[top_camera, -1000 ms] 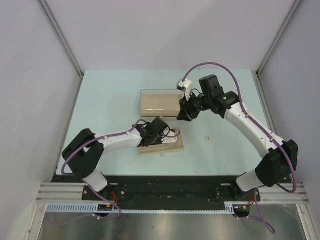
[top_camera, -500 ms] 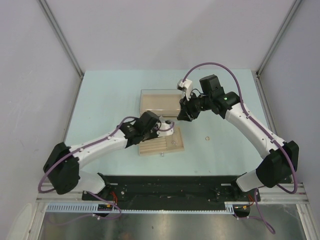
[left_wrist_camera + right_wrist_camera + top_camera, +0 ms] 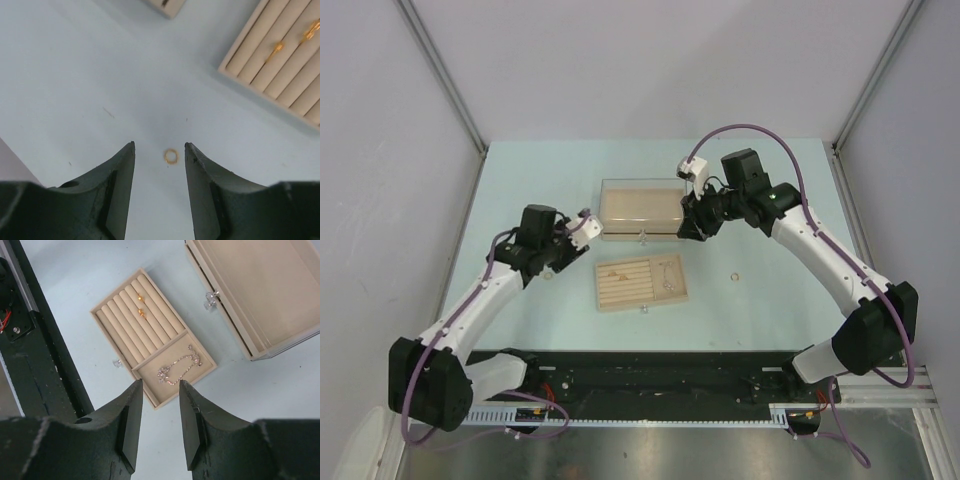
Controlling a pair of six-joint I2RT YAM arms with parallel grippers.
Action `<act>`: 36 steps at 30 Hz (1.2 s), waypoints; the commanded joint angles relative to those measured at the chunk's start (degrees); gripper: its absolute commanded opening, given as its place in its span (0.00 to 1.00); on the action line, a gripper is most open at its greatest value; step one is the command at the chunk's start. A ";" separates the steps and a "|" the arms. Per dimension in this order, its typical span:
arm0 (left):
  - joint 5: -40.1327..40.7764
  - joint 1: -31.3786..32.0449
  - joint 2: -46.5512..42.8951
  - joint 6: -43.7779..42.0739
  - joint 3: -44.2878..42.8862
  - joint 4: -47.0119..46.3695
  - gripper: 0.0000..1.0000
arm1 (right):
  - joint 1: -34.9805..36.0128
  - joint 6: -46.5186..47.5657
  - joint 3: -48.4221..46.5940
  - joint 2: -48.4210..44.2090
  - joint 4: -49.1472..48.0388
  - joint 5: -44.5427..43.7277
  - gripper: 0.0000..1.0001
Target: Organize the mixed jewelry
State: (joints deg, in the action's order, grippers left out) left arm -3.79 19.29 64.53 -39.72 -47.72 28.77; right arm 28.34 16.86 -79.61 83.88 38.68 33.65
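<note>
We have the left gripper (image 3: 159, 145) hanging over bare table, jaws moderately apart and holding nothing. A small gold ring (image 3: 171, 156) lies flat on the table below. In the left wrist view it sits in the gap between the jaw tips, closer to the jaw on the right of that view. Being round, it has no long axis to line up with, so we judge that the pickup turns on centring the gap over it and dropping straight down.

The beige slotted tray (image 3: 250, 70) lies well apart from this ring, ahead and to the right in that view. Two gold pieces (image 3: 142, 313) already sit in its grooves, and a silvery chain (image 3: 179, 367) lies in its flat compartment.

The right gripper (image 3: 160, 382) hovers above the tray, beside the clear-lidded box (image 3: 640, 205), its jaws narrowly apart and empty. A second loose ring (image 3: 733, 276) rests on the table to the right of the tray, nearer the right arm. The first ring is plainly the left arm's.
</note>
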 commanded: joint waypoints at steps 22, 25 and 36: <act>-9.48 -22.19 18.96 5.53 -1.32 0.67 0.47 | -0.30 1.33 0.25 1.20 -0.71 -0.16 0.40; -8.52 -22.19 20.19 6.59 -1.58 0.23 0.47 | -0.30 1.24 0.25 1.12 -0.71 0.01 0.40; -6.67 -22.19 22.48 8.70 -2.02 -1.70 0.45 | -0.30 1.24 0.25 1.29 -0.62 0.10 0.40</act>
State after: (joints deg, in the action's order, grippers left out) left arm -10.68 -2.55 86.37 -32.40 -47.51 28.23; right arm 28.25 17.67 -79.50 84.97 38.72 33.41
